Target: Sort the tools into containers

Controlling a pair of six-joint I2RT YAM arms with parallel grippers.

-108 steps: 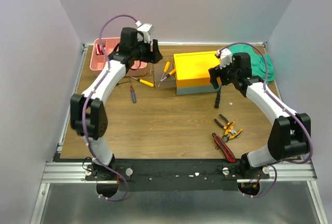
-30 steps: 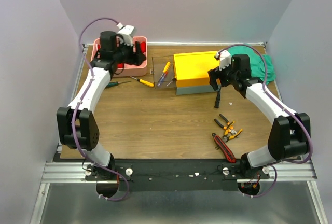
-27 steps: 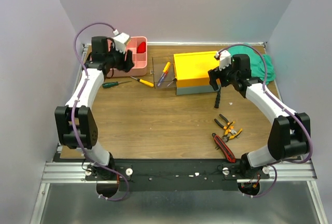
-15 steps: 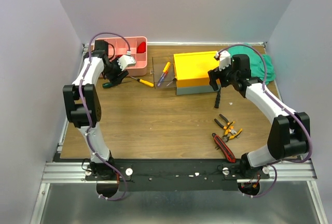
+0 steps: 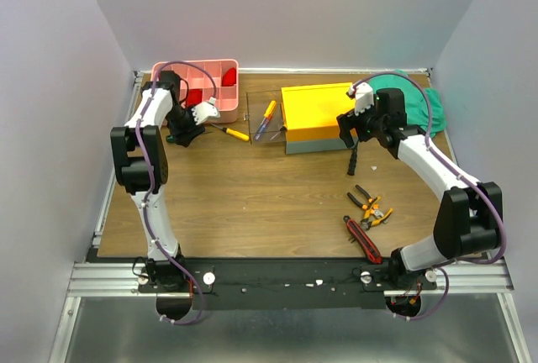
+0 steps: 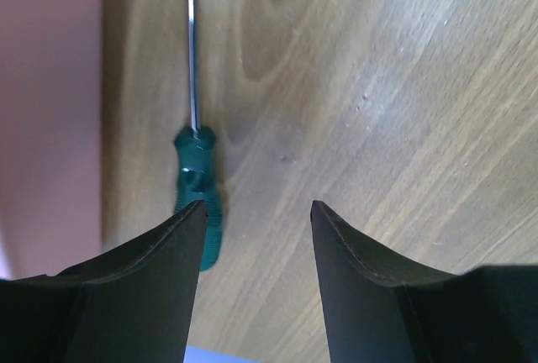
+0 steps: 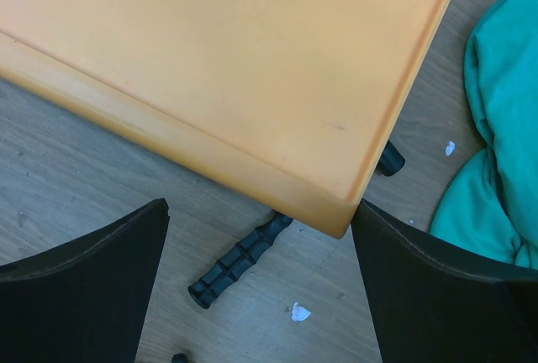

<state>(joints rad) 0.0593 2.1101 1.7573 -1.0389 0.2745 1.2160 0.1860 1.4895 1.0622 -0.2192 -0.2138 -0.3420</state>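
Note:
My left gripper [image 5: 188, 125] is open and low over the table, just in front of the pink tray [image 5: 220, 113]. A green-handled screwdriver [image 6: 200, 203] lies beside its left finger, not between the jaws, with the tray wall [image 6: 50, 111] on the left. My right gripper [image 5: 356, 128] is open and empty over the near right corner of the toolbox's yellow lid [image 7: 235, 60]. The black hammer's handle [image 7: 239, 262] sticks out from under that corner. A yellow screwdriver [image 5: 232, 133] and yellow and purple ones [image 5: 267, 118] lie between tray and toolbox [image 5: 318, 115].
Orange-and-black pliers [image 5: 371, 204] and the red-and-black cutter [image 5: 363, 239] lie near the front right. The green cloth [image 5: 420, 98] is bunched to the right of the toolbox and shows in the right wrist view [image 7: 504, 170]. Red things [image 5: 195, 94] lie in the tray.
My left arm has swung from right of the pink tray to the left and down, to the table by the green screwdriver. The right arm has not moved.

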